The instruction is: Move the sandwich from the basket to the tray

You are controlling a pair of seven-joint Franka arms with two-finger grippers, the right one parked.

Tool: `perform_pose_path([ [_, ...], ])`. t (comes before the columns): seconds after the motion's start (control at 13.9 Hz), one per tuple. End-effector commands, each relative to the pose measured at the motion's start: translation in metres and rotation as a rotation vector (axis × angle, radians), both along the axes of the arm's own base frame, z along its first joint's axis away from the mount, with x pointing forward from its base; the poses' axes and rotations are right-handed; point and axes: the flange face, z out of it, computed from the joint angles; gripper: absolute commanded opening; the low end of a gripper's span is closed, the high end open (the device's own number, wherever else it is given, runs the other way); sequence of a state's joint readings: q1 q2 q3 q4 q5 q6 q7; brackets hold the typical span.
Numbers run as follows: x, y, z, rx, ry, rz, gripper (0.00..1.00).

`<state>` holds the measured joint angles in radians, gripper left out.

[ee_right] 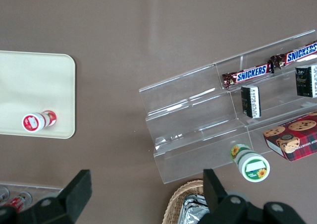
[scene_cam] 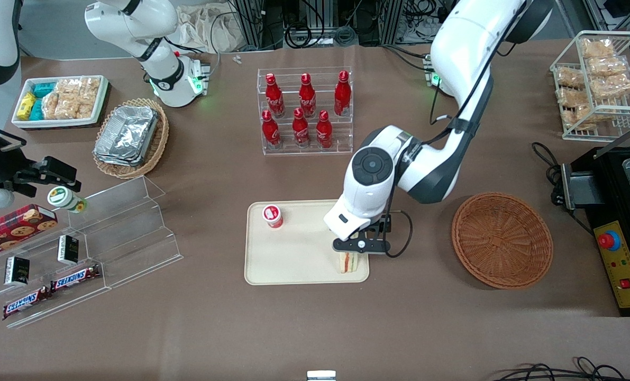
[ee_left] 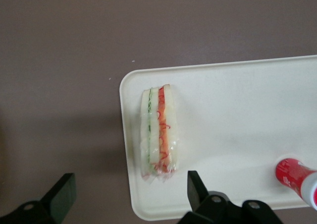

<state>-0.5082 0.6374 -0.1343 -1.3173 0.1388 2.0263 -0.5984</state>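
Observation:
The sandwich (scene_cam: 348, 262), a wrapped white-bread wedge with red and green layers, lies on the cream tray (scene_cam: 293, 264) at the corner nearest the front camera and the basket. My left gripper (scene_cam: 358, 248) hangs well above it, open. In the left wrist view the sandwich (ee_left: 159, 130) rests on the tray (ee_left: 237, 115) apart from both black fingers (ee_left: 197, 187), and my gripper (ee_left: 131, 194) holds nothing. The reddish-brown woven basket (scene_cam: 502, 239) stands empty beside the tray, toward the working arm's end of the table.
A small red-and-white bottle (scene_cam: 273, 216) lies on the tray, farther from the front camera than the sandwich. A clear rack of red cola bottles (scene_cam: 305, 111) stands farther back. A clear stepped shelf with snacks (scene_cam: 82, 248) is toward the parked arm's end. A black appliance (scene_cam: 619, 222) stands past the basket.

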Motion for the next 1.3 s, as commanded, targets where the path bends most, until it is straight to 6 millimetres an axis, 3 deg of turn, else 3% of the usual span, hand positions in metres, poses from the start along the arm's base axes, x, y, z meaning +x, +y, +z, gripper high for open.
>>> perform_pose_path([
  [0.0,-0.007,0.032,0.056,0.073,0.019,-0.065,1.00],
  [0.14,-0.002,0.072,0.096,0.108,0.062,-0.109,1.00],
  [0.43,0.006,0.186,0.180,-0.025,0.168,-0.037,1.00],
  [0.5,0.008,0.206,0.189,-0.024,0.158,-0.054,1.00],
  [0.79,0.010,0.222,0.193,-0.008,0.155,-0.049,1.00],
  [1.08,0.016,0.263,0.207,0.000,0.130,0.015,1.00],
  [1.23,0.017,0.267,0.208,0.000,0.128,0.025,1.00],
])
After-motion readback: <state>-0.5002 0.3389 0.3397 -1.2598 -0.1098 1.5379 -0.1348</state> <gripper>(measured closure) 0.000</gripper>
